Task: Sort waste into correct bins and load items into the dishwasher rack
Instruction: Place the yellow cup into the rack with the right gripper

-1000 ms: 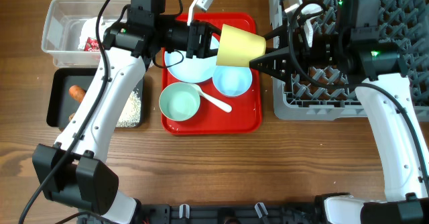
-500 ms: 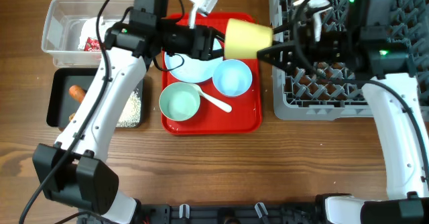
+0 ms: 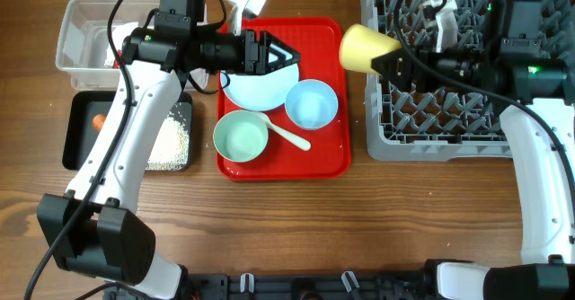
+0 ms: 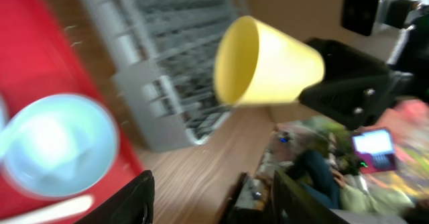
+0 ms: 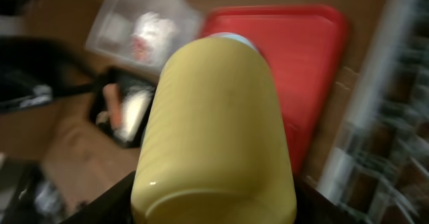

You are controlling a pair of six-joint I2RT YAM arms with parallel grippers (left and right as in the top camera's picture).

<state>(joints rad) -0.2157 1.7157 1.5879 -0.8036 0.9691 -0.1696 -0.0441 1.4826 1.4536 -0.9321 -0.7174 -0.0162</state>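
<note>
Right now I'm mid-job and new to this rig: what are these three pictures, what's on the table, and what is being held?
Two robot arms work at a wooden table. One picture looks straight down from above; the other two come from small cameras on each wrist. From above, the right gripper holds a yellow cup on its side, at the left edge of the grey dishwasher rack. The left gripper is open and empty, over the red tray. On that tray lie a blue plate, two blue bowls and a white spoon. Far left are a clear tub and a black tray with rice. The left wrist camera sees the cup's open mouth; the right one sees it close up.
</note>
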